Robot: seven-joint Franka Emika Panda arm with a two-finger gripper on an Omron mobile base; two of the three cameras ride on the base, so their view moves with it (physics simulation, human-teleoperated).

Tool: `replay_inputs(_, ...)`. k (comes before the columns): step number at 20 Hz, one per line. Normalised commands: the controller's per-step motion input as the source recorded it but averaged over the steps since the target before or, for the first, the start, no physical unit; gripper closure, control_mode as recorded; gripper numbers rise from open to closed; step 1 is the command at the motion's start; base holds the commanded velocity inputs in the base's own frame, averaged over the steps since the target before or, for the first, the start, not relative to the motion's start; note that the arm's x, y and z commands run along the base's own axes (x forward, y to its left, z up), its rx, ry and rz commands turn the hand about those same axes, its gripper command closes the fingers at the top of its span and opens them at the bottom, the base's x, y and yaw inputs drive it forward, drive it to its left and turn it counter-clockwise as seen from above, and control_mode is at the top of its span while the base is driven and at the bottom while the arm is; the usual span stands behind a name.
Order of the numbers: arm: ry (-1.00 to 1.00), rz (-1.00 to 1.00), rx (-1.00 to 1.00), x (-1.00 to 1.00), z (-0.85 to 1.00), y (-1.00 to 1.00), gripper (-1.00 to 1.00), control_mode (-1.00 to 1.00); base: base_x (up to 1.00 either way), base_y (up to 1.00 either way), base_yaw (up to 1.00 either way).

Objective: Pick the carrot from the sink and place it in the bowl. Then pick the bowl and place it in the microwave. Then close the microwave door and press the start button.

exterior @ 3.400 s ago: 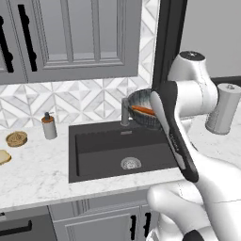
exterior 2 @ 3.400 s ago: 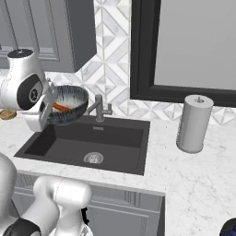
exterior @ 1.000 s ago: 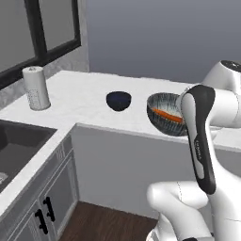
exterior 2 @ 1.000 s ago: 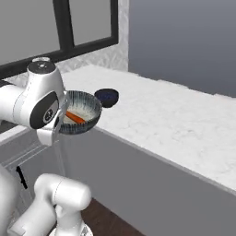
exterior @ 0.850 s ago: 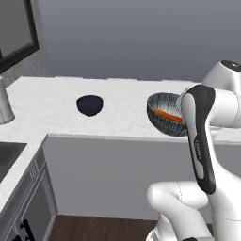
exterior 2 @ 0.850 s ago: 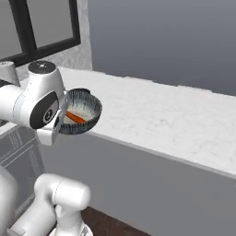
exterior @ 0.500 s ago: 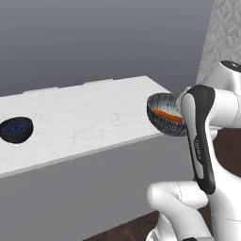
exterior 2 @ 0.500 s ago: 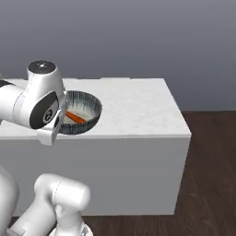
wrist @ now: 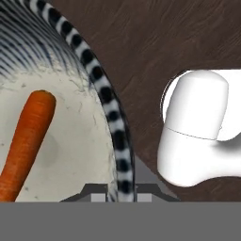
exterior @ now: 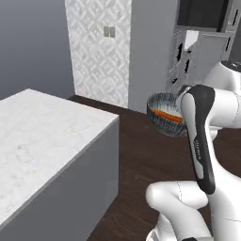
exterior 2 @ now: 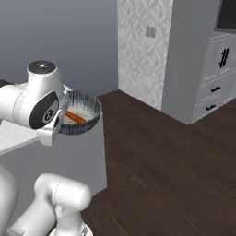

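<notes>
The bowl (exterior: 162, 117) (exterior 2: 85, 110), wide and dark striped outside, pale inside, hangs in the air in front of my arm over dark floor. The carrot (exterior: 168, 115) (exterior 2: 74, 116) (wrist: 26, 141) lies inside it on the pale bottom. In the hand view my gripper (wrist: 121, 190) is shut on the bowl's striped rim (wrist: 110, 108), one finger inside and one outside. The sink is out of view.
A white marble counter (exterior: 42, 136) (exterior 2: 14, 131) ends at a corner to my left. Dark wood floor (exterior 2: 161, 161) stretches ahead to a patterned wall (exterior: 96, 47) and tall grey cabinets (exterior 2: 209, 87) (exterior: 197, 56). A dark panel (exterior: 202, 12) sits high in those cabinets.
The whole picture has swung: the base has turned, so the counter slid to the left and the floor, wall and cabinets came into view. The bowl with the carrot stays held the same way.
</notes>
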Motion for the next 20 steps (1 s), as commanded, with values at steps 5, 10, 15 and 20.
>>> replay_inputs(5,0.00,0.00,0.00,0.00,0.00,0.00,1.00,1.00,0.38,-0.10,-0.67)
replay_inputs(10,0.00,0.00,0.00,0.00,0.00,0.00,1.00,1.00,1.00,-0.54,-0.20)
replay_inputs(15,0.00,0.00,0.00,0.00,0.00,0.00,1.00,1.00,1.00,-0.63,-0.15)
replay_inputs(20,0.00,0.00,0.00,0.00,0.00,0.00,1.00,1.00,1.00,-0.69,-0.18)
